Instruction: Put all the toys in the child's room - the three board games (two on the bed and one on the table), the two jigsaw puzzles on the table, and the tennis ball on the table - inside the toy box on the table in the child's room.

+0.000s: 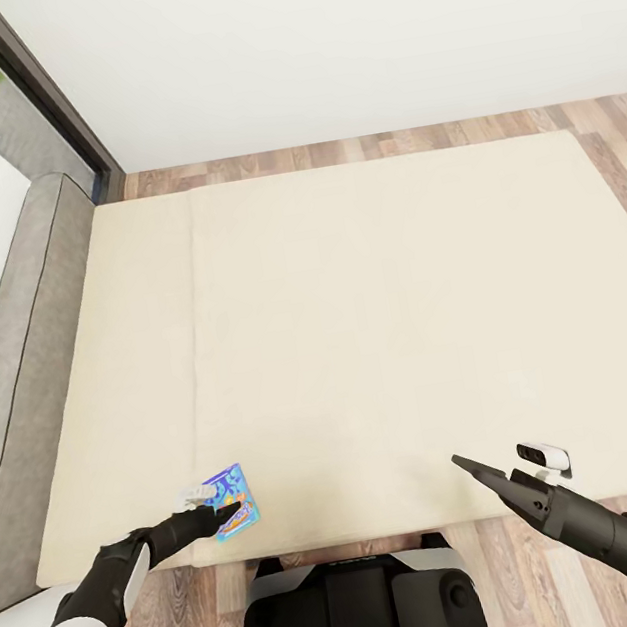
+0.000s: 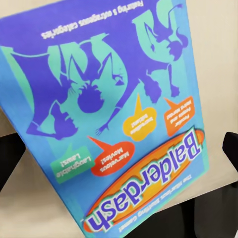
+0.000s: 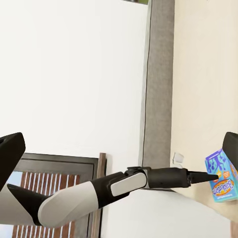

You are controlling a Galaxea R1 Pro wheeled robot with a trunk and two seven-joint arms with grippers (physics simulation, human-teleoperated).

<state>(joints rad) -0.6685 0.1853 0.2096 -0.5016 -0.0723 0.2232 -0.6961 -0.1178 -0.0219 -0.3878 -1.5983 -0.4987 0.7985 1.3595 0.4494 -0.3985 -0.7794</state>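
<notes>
Over the near left corner of the bed [image 1: 358,337], the head view has the left gripper [image 1: 220,519] right at the blue board game [image 1: 232,501], which is the blue Balderdash box. Its dark fingers overlap the box's near left edge, but I honestly can't tell from up here whether the jaws are pinching it or not. The box is close to the mattress's near edge, and the rest of the beige mattress is wide open. Off to the right, the right gripper [image 1: 471,466] hangs above the near edge of the bed, well apart from the box, with its fingers spread wide open. From the left wrist view the board game [image 2: 106,119] is huge and tilted, with the Balderdash lettering easy to read and dark finger [image 2: 10,158] shapes at both sides of it, so the jaws are spread wide around the box. From the right wrist view you see the left gripper [image 3: 210,175] with its fingers at the board game [image 3: 222,176], along with the bed [image 3: 208,74].
</notes>
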